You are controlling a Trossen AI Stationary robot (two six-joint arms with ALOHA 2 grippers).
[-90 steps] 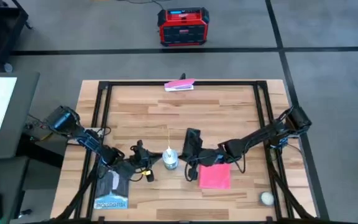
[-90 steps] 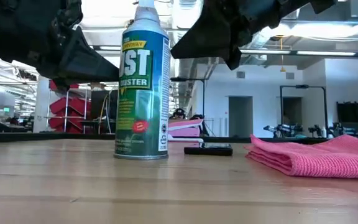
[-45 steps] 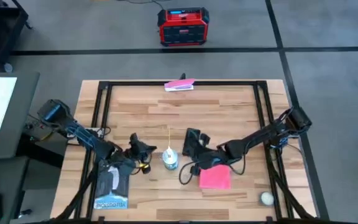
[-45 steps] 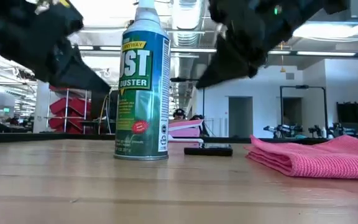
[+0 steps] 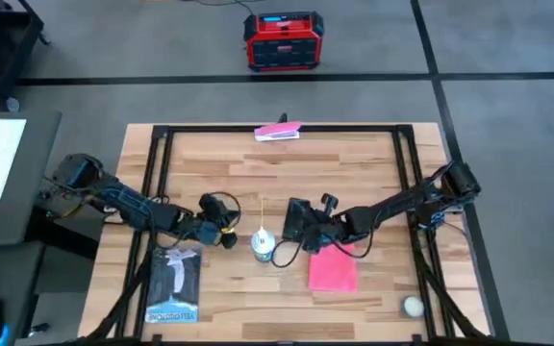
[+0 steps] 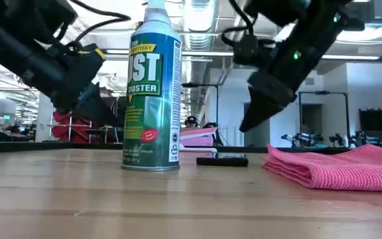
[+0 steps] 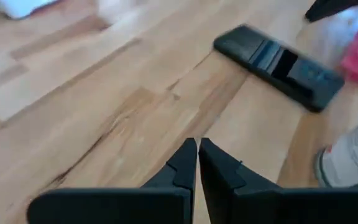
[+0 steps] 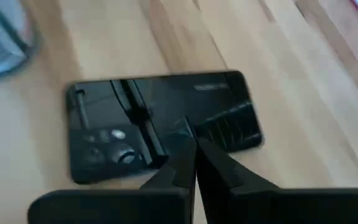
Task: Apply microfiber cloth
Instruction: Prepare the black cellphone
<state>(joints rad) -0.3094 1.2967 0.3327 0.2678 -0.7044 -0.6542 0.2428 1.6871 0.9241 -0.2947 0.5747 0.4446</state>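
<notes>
The pink microfiber cloth [image 5: 333, 270] lies folded flat on the table right of centre, also seen in the low view [image 6: 337, 167]. No gripper touches it. A black phone [image 5: 298, 215] lies flat just beyond the cloth's far left corner. My right gripper [image 5: 303, 229] hovers shut over the phone [image 8: 160, 121], fingertips [image 8: 185, 152] pointing down at its screen and clear of it in the low view [image 6: 245, 125]. My left gripper [image 5: 223, 234] is shut with nothing in it, left of the duster can [image 5: 263, 246], facing the phone [image 7: 278, 59].
The tall green-and-white duster can [image 6: 151, 93] stands upright between the two grippers. A booklet [image 5: 173, 286] lies at the near left, a white ball [image 5: 412, 307] at the near right, and a small pink-and-white item [image 5: 278, 132] at the far edge.
Both grippers have moved toward the table's far edge. My right gripper went from beside the cloth's left edge to above the phone. My left gripper left the booklet's corner and came up level with the can. The cloth, phone and can have not moved.
</notes>
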